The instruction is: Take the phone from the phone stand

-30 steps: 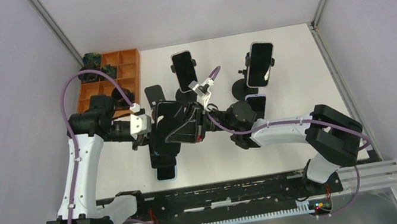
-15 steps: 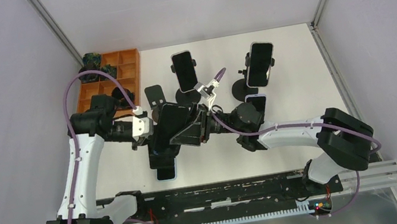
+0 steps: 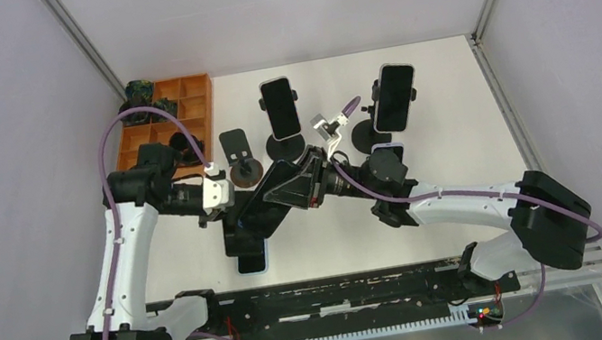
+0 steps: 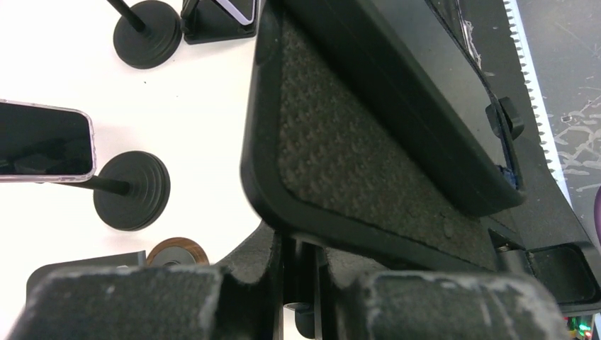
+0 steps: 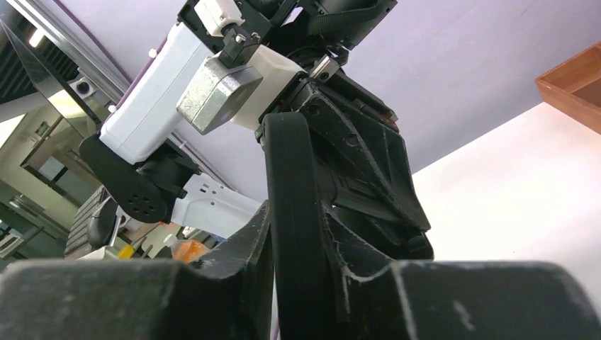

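In right pincer (image 3: 291, 186), seemingly, phone (image 3: 259, 207).

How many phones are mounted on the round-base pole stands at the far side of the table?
2: the centre phone, and the right phone on the stand to its right. Others may be hidden from this view.
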You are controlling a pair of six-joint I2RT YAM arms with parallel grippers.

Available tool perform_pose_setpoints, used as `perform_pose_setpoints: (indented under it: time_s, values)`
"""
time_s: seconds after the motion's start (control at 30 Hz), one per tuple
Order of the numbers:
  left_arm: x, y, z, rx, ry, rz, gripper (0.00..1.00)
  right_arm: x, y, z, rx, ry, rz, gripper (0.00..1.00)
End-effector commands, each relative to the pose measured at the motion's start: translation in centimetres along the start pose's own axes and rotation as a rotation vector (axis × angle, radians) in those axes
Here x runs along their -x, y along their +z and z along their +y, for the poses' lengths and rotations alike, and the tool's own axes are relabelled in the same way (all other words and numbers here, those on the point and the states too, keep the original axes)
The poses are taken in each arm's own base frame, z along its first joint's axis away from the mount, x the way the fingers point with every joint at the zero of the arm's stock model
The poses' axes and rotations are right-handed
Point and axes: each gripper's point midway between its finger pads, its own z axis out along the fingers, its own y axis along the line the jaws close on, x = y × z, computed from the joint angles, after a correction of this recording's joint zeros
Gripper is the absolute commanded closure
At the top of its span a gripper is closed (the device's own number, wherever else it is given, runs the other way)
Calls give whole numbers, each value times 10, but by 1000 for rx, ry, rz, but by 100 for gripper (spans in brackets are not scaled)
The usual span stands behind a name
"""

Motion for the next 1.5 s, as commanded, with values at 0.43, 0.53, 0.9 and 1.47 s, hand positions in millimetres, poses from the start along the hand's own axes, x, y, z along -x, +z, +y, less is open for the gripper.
perform_pose_setpoints:
  time_s: [0.43,0.53,0.9,1.47]
  values:
    - [3,0,18,19,20,-5,98,55,-30,29,-11,-123,-118,85]
    - [-1,0,22,30,17,10,98,55,-35,30,-9,-118,-118,93]
    - [12,-9,39,83,61,14,98,-32,-77,-45,-273,-14,207,98]
    - [24,-10,32,90,64,-17,98,-168,-57,-158,-452,198,637,94]
